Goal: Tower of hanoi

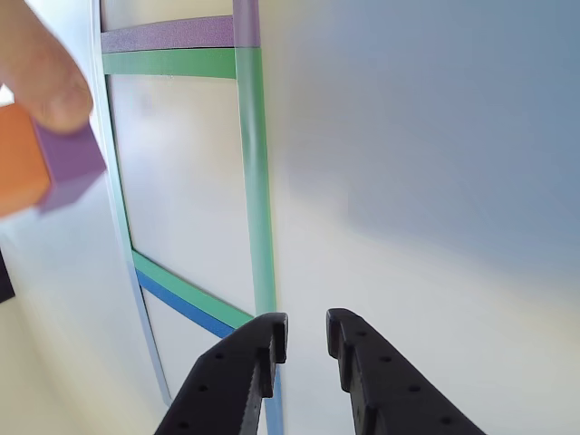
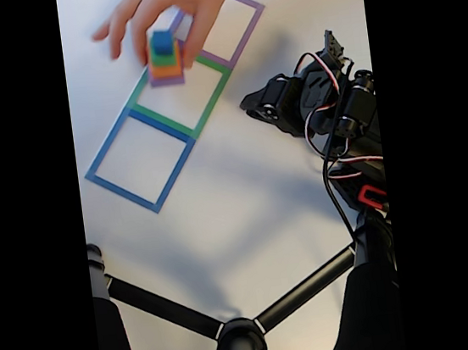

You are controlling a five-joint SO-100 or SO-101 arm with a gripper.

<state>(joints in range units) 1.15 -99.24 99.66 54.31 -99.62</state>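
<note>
The tower of hanoi (image 2: 165,57) is not yet in the robot's reach: a person's hand (image 2: 169,4) holds the whole stack, blue cube on top, then green, orange and purple at the bottom, just over the far edge of the green tape square (image 2: 182,103).

Nearest in the other view, the gripper (image 1: 306,343) hangs above the bare white table (image 1: 435,181), its black jaws parted by a narrow gap and holding nothing. Just beyond its tips run the green and blue tape lines. Farther off, at the left edge, a fingertip (image 1: 45,72) presses on the purple block (image 1: 71,165) with the orange block (image 1: 20,163) beside it; both are blurred.

In the fixed view the arm (image 2: 310,101) sits folded to the right of the squares, well apart from the stack. The blue tape square (image 2: 140,159) lies nearest, the purple tape square (image 2: 229,26) farthest.

The main risk, as I judge it, is the arm moving while the hand is in the workspace. The stack may also be set down straddling the tape or skewed, and foam blocks that light could topple at a nudge from the jaws.
</note>
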